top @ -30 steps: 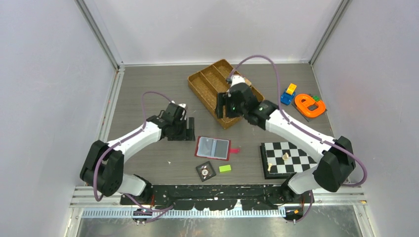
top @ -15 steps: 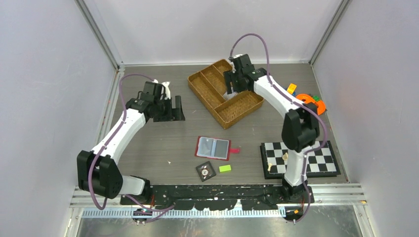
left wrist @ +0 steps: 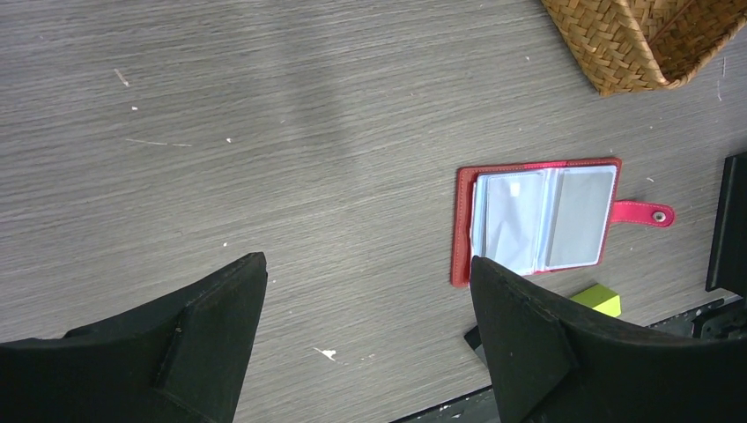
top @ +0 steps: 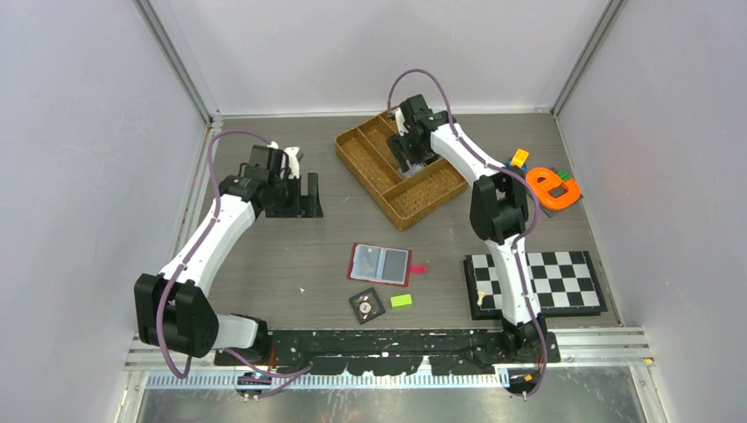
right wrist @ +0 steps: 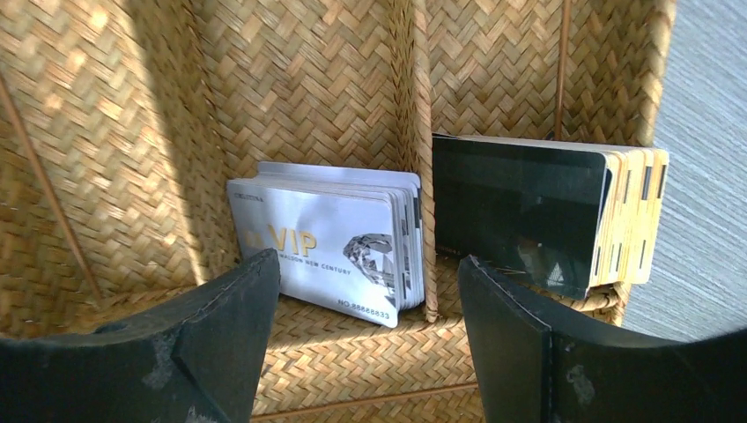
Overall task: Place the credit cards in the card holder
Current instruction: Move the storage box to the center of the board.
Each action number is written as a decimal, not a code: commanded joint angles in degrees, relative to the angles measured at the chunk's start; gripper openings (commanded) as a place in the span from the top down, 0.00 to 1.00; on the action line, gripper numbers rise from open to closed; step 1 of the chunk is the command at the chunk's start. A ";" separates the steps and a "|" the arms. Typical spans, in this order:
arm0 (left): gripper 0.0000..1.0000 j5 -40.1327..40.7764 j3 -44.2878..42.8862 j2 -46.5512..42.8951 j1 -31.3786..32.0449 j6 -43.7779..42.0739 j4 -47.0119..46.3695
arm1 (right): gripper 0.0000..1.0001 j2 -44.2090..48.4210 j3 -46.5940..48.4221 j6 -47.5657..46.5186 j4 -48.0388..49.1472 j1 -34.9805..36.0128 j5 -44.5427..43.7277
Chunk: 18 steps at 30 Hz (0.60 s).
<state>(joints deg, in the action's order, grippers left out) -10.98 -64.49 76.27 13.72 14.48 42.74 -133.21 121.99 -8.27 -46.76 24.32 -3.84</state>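
The red card holder (top: 380, 263) lies open on the table, grey-blue pockets up; it also shows in the left wrist view (left wrist: 537, 216). In the right wrist view a stack of silver-grey credit cards (right wrist: 330, 242) and a black-topped stack with tan-orange edges (right wrist: 528, 211) stand in neighbouring compartments of the woven tray (right wrist: 308, 79). My right gripper (top: 410, 163) hangs open over them (right wrist: 368, 269), holding nothing. My left gripper (top: 295, 196) is open and empty above bare table, back-left of the card holder (left wrist: 366, 264).
The woven brown tray (top: 421, 201) sits at the back centre. A black dial tile (top: 366, 305) and a green block (top: 402, 300) lie in front of the card holder. A chessboard (top: 537, 282) is front right; an orange letter (top: 551, 187) and coloured blocks (top: 515, 166) are at the right.
My right gripper has moved back and down into the tray's rear compartments. My left gripper has swung back and left, away from the card holder.
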 commanded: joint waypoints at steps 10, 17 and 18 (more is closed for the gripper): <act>0.12 -0.83 0.61 -0.13 -1.05 -1.04 -0.50 | 0.42 -2.69 5.80 -4.47 -4.48 -2.05 -5.73; 0.12 -1.55 0.67 -0.15 -1.23 -0.77 -0.58 | 0.48 -0.92 6.52 -4.38 -4.48 -2.54 -5.96; 0.12 -1.66 0.67 -0.15 -1.23 -0.77 -0.58 | 0.49 -0.87 6.60 -4.38 -4.48 -2.61 -5.92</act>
<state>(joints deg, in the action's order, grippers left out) -11.25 -63.94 76.29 12.95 14.37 42.72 -136.44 126.17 -11.55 -50.63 22.63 -7.11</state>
